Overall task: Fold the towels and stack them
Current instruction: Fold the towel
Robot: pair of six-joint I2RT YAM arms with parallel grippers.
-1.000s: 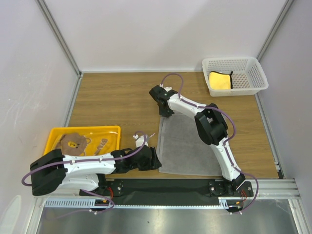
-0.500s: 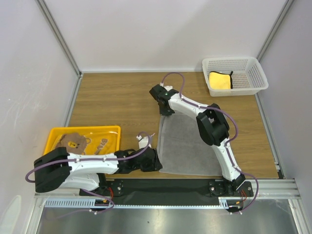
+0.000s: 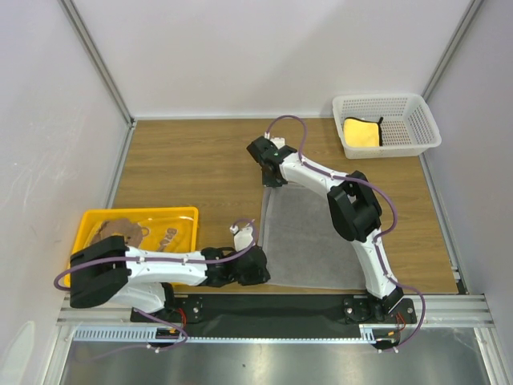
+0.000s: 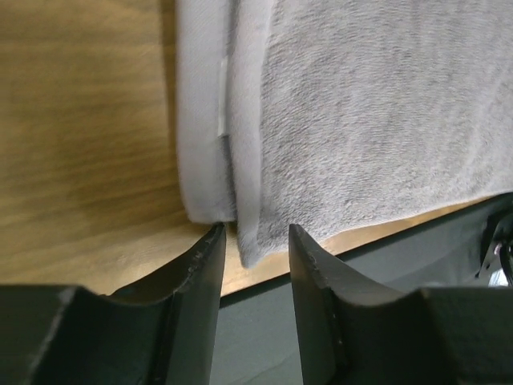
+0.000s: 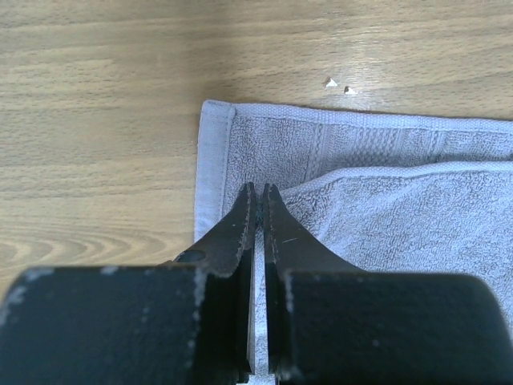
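Top external view shows the table (image 3: 192, 160) with the grey towel (image 3: 309, 241) spread at near centre; it is well apart from the tray (image 3: 188, 215) at near left, which holds the bear towel (image 3: 120, 233), and from the basket (image 3: 425, 124) at far right, which holds the yellow towel (image 3: 361, 132); nothing is stacked yet. The right gripper (image 5: 258, 189) is at the grey towel's far-left corner, jaws pressed together with a pale sliver of cloth between them, so it seems to pinch the upper layer there; the left gripper (image 4: 255, 233) sits at the near-left corner, jaws parted and astride the hem, not nipping it.

Risks, as I judge them: the left jaws may catch only one of the two layers, since their edges lie slightly offset, and the fold would splay; the right pinch is thin and close to the edge, so the cloth could slip out under a pull; an uneven lift by the two arms would skew the towel or drag it off the table's near edge, just beside that corner.

Table is flat, smooth wood-grain; grey towel is soft looped terry, rectangular, with a woven band and stitched hem; tray is rigid yellow plastic with a low rim; basket is white mesh; bear towel is brown on yellow-orange; yellow towel is plush and bunched; both grippers are hard and black, tapering to narrow tips.
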